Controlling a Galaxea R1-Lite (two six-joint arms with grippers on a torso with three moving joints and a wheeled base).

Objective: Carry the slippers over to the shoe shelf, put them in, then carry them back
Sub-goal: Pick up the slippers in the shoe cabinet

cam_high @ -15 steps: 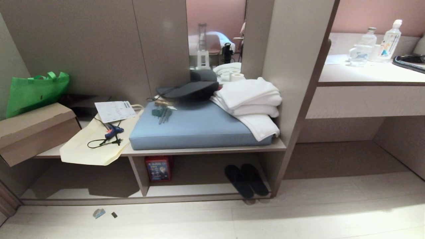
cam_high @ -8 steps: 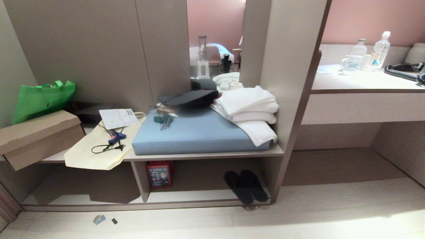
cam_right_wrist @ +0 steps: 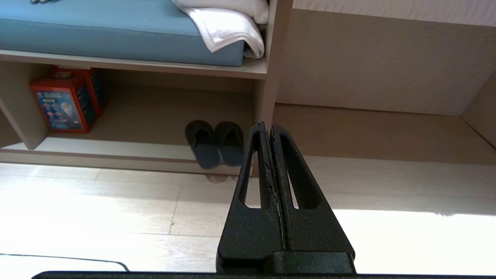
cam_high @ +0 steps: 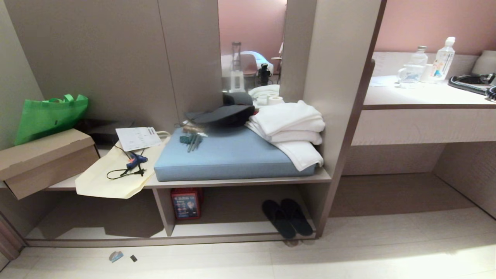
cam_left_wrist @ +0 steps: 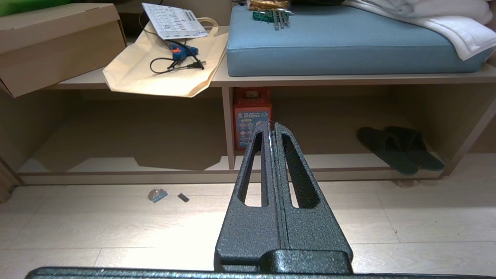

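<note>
Dark grey slippers (cam_high: 287,217) lie side by side on the pale base of the shoe shelf (cam_high: 232,229), in its right compartment, close to the right side wall and with their heels reaching the front lip — so the pair is already put in, and I judge that the bringing back is the part not yet done. Both arms are out of the head view. The left end effector (cam_left_wrist: 271,126) has its fingers pressed together and holds nothing; the right end effector (cam_right_wrist: 265,126) is the same, and it points nearly at the slippers, well apart from them. Above the compartment, a blue cushion (cam_high: 228,155) and folded white towels (cam_high: 292,124) rest on the shelf top, so any reach must go in low, under that board.
</note>
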